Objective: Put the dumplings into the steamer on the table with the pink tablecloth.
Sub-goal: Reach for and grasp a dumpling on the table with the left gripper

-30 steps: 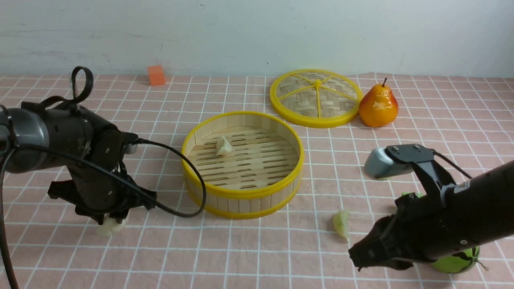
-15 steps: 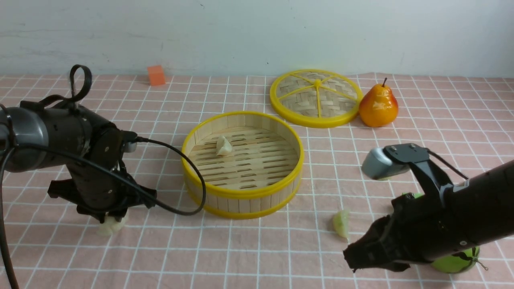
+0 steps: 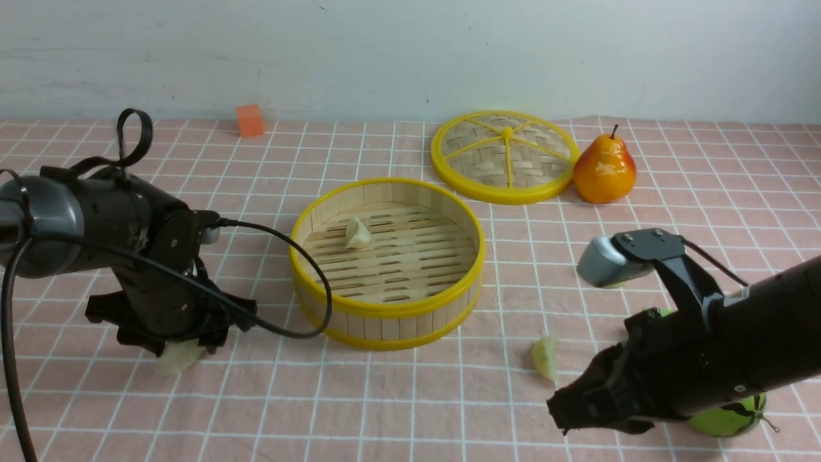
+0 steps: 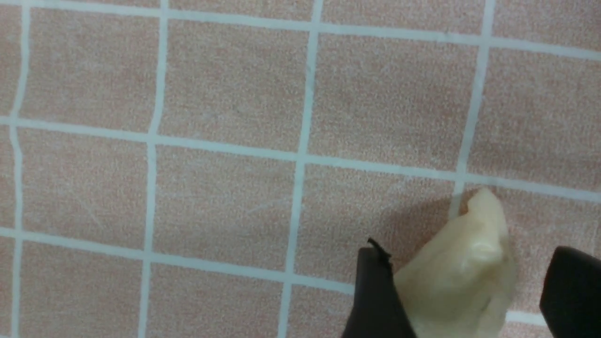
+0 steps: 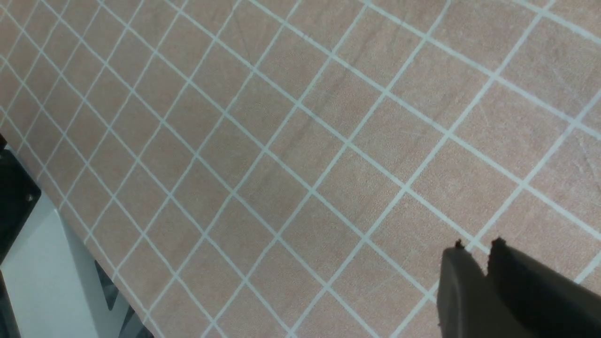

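We find the left fingers (image 4: 375, 300) spread, straddling a cream dumpling (image 4: 462, 277) that lies on the desk (image 4: 225, 94) left of the steamer (image 3: 387, 321), its long axis slanting between them. The right fingers (image 5: 469, 291) are slightly parted, empty, near a green dumpling (image 3: 545, 358).

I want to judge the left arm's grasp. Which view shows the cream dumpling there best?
Left wrist view: the cream dumpling sits close up between the jaws, touching one, clear of the other. The front view shows only its edge under the left gripper; the right wrist view, just tablecloth.
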`<state>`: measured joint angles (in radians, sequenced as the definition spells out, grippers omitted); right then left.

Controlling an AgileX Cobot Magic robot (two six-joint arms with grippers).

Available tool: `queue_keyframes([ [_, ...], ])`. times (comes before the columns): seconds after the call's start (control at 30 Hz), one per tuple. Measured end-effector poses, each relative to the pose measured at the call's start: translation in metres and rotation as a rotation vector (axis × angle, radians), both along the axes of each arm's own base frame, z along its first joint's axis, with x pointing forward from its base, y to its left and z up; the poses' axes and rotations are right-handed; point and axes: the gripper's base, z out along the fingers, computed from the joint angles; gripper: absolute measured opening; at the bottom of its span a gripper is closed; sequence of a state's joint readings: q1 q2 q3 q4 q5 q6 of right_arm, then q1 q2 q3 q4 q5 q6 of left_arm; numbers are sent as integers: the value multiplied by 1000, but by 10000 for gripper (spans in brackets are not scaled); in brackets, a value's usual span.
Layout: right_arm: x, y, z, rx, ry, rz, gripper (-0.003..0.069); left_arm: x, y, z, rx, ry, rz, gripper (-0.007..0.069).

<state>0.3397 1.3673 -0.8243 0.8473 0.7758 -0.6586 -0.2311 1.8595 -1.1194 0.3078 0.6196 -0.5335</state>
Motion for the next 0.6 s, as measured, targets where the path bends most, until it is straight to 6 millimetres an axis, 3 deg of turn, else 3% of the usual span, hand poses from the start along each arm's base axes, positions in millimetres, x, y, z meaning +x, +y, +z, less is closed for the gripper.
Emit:
queue_keyframes([
  [0.23, -1, 2, 1, 26, 13, -5, 95, 5, -1, -6, -13, -22, -8, 408],
  [0.37, -2, 2, 1, 30, 18, 8, 95, 7, -3, -8, -22, -25, -3, 297],
  [0.6, -2, 2, 2, 33, 19, 10, 98, 5, -3, -3, -40, -35, 12, 300],
])
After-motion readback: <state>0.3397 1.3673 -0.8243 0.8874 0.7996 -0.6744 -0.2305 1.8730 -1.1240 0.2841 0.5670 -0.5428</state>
